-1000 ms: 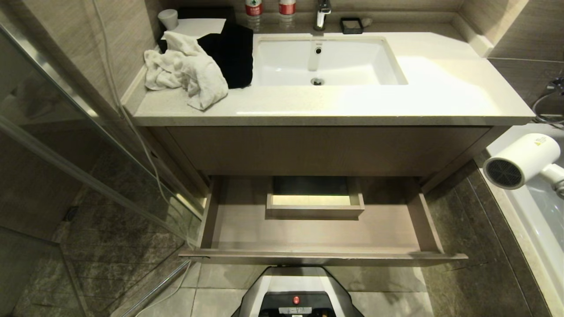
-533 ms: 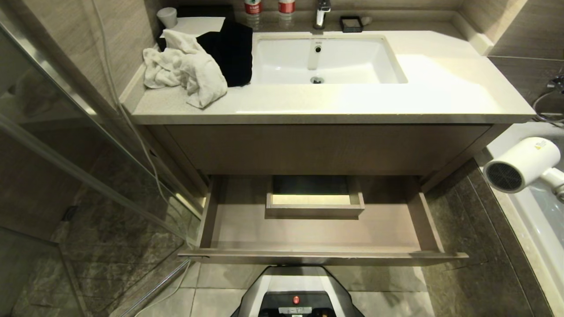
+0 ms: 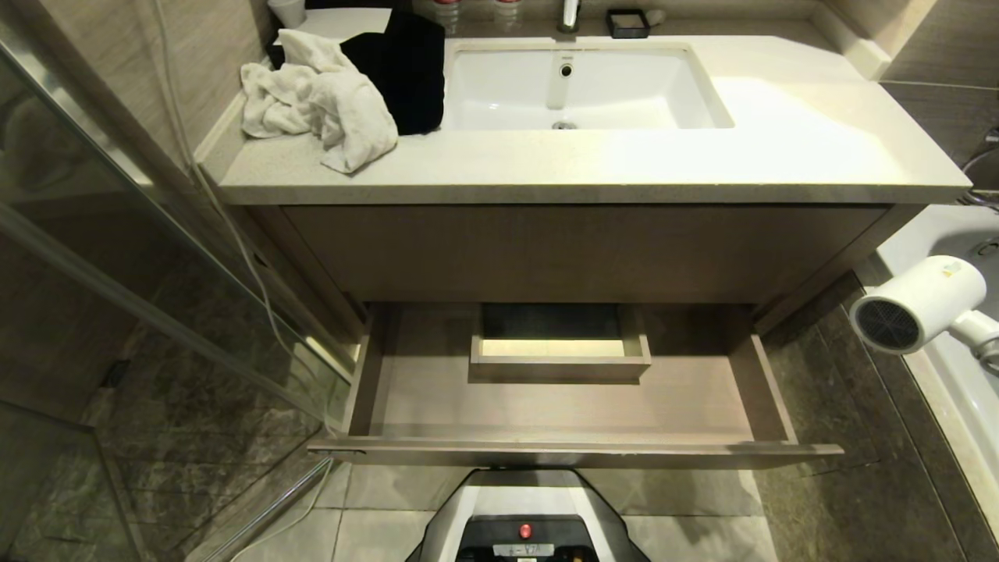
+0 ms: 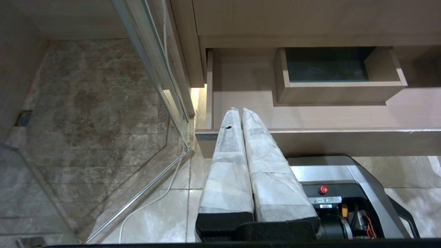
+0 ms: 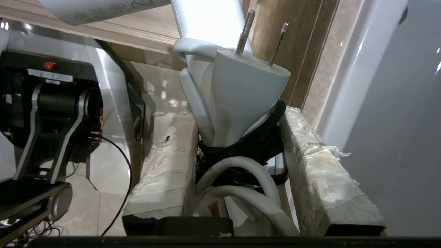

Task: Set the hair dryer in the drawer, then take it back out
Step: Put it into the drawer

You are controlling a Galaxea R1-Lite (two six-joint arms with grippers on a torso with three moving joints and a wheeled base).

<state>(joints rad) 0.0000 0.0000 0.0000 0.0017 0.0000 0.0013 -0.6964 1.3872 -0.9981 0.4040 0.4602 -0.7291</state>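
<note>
The pale stone vanity tabletop with its white rectangular sink spans the scene. On it, left of the sink, lies a crumpled white towel against a black cloth. Below the tabletop, under a taller wood-grain panel, the wide shallow light-brown wood-grain drawer stands pulled out, with a boxed cut-out at the middle of its back. Nothing lies over its open floor. The robot's grey base sits just in front of the drawer's front edge. Left of the drawer runs a glass shower panel; right of it is a white bathtub. The small white plastic hair dryer hangs in the air right of the drawer, over the tub's edge, grille facing the drawer. The right gripper grasps its handle, bundled cord and plug between padded fingers. The left gripper, clenched and empty, hovers before the drawer's left front corner.
</note>
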